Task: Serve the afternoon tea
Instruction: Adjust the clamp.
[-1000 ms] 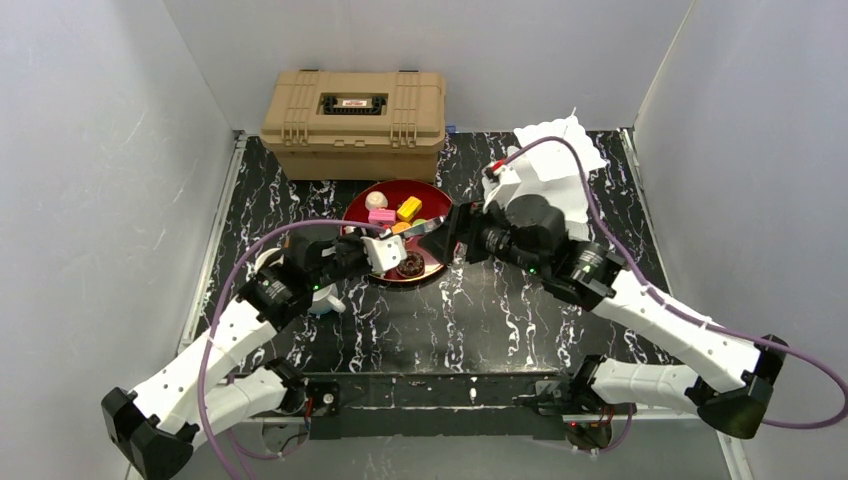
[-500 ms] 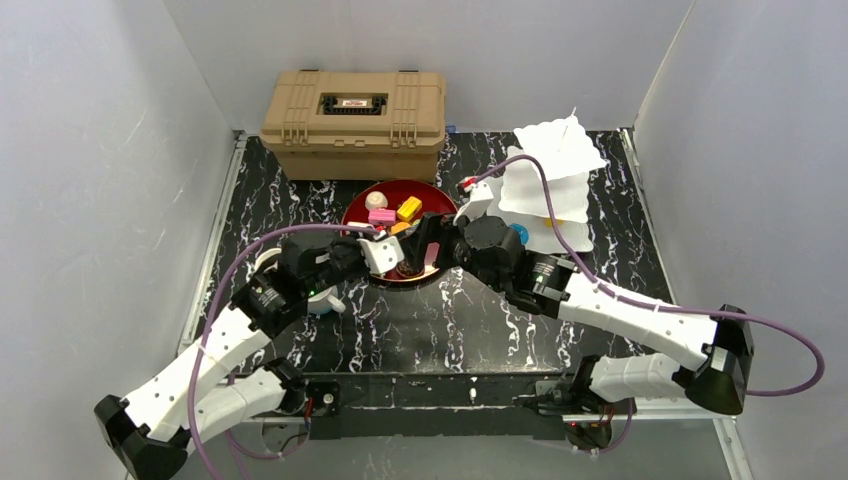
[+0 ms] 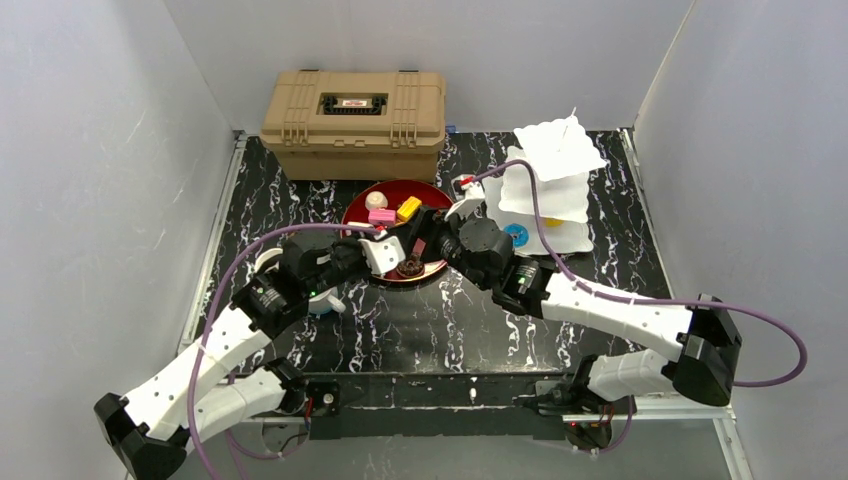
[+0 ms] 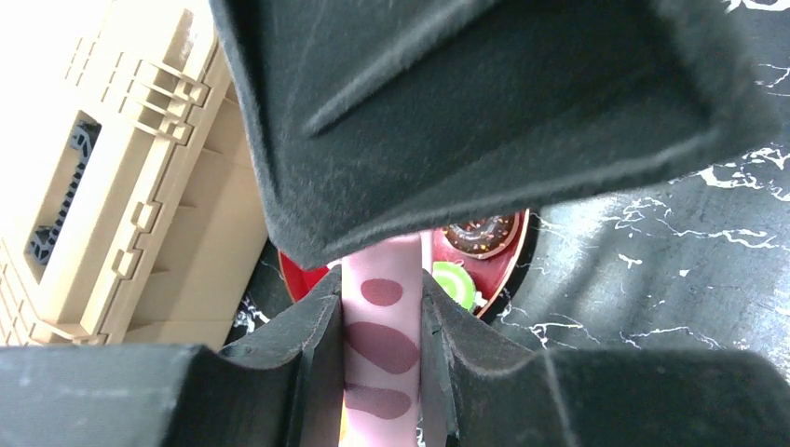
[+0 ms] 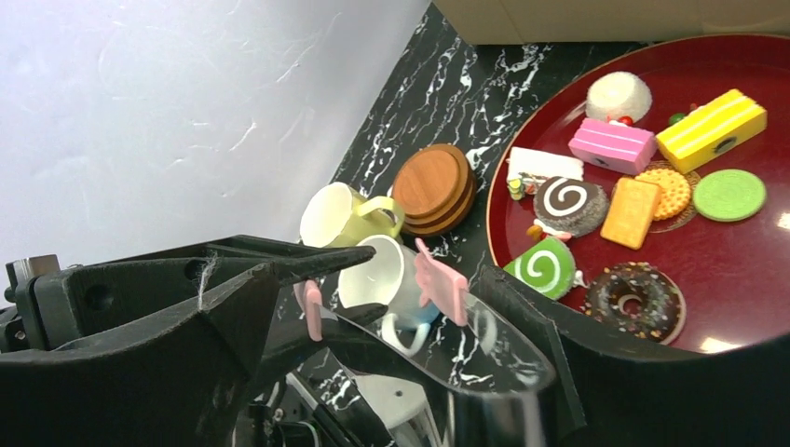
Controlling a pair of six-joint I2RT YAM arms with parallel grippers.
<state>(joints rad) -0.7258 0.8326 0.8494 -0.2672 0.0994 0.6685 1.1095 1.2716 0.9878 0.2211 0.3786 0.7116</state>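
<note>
Right wrist view: right gripper (image 5: 424, 268) holds its jaws apart astride the metal tongs (image 5: 466, 349), which the left gripper (image 4: 382, 321) clamps. The chocolate donut (image 5: 636, 300) sits on the red tray (image 5: 745, 275), beside the tongs' pink tips.

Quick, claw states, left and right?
Left claw: closed on the tongs' pink spotted handle.
Right claw: open, straddling the tongs, not clamped.

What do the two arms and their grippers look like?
Both the left arm and right arm have white rounded links with black joints. A purple cable trails along each. The left gripper and right gripper have matte black, wedge-shaped fingers.
</note>
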